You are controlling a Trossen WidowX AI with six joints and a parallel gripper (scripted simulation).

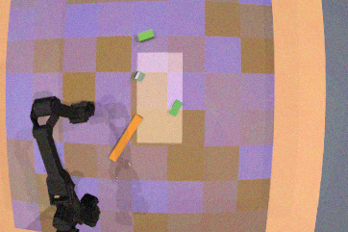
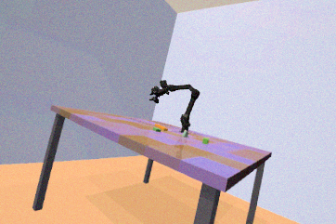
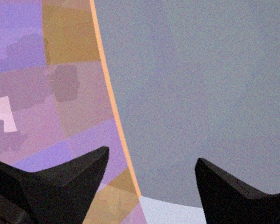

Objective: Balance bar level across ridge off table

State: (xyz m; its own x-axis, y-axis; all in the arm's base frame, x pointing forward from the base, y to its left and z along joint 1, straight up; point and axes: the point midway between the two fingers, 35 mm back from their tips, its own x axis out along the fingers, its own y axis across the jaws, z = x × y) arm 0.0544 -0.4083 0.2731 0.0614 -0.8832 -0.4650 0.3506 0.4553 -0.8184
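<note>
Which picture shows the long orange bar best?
The top view: there the orange bar shows its whole length, lying slantwise. The exterior view shows it only small, near a green block; the wrist view doesn't show it.

You get fairly bright, even light across table (image 1: 226, 126) (image 2: 139, 133) (image 3: 30, 110). Soft, overlapping arm shadows on tabletop in your top view; faint dark patches in wrist view. White glow at top edge of your exterior view. Fine grain everywhere, small things slightly soft. Your top view bows straight edges outward; wrist view curves them too.
</note>
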